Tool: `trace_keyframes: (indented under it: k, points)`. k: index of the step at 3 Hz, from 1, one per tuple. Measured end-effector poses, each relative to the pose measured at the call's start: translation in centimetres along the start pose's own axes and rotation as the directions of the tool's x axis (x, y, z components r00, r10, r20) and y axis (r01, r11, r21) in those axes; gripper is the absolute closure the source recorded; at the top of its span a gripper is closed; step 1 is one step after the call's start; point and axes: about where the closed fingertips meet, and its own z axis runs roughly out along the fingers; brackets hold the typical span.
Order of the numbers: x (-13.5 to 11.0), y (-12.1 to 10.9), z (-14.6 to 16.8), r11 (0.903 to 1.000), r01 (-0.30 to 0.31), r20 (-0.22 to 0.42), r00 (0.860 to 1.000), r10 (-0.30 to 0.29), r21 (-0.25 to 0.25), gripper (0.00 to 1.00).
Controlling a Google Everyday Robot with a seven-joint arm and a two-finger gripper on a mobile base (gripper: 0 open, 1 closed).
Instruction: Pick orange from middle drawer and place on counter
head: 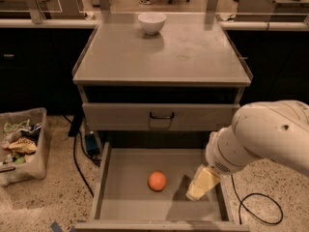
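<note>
The orange [157,181] sits on the flat floor of the open drawer [126,202], near the middle and a bit to the left. Nothing touches it.

The pincer [198,188] is down in the drawer too, on the right side. It is near the orange but apart from it, and it is not holding the orange. It is pale yellow and points down and to the left, with a dark shadow next to it. I cannot tell if the pincer is wide or narrow. The big white arm [270,134] comes in from the right.

Above the open drawer is a shut drawer [120,117] with a black handle [161,116]. On top is the grey surface [183,57]. A white bowl [152,22] stands at the back of it.

To the left on the floor is a bin [24,163] full of scraps. A black cord [260,214] lies on the floor to the right.
</note>
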Motion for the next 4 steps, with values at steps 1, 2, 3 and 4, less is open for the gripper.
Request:
trace_keyframes:
  k: [1,2,3,4]
  points:
    - [-0.6,0.5,2.5,0.9997,-0.004,0.051,0.999,0.005,-0.025,0.0]
    - [-1.5,0.3,7.1,0.9975,-0.012,0.071,0.997,0.017,-0.069,0.0]
    - [-2.1,0.3,11.3,0.9956,-0.021,0.044,0.999,0.025,-0.091,0.0]
    - [-2.1,0.3,11.5,0.9952,-0.023,0.044,0.999,0.027,-0.095,0.0]
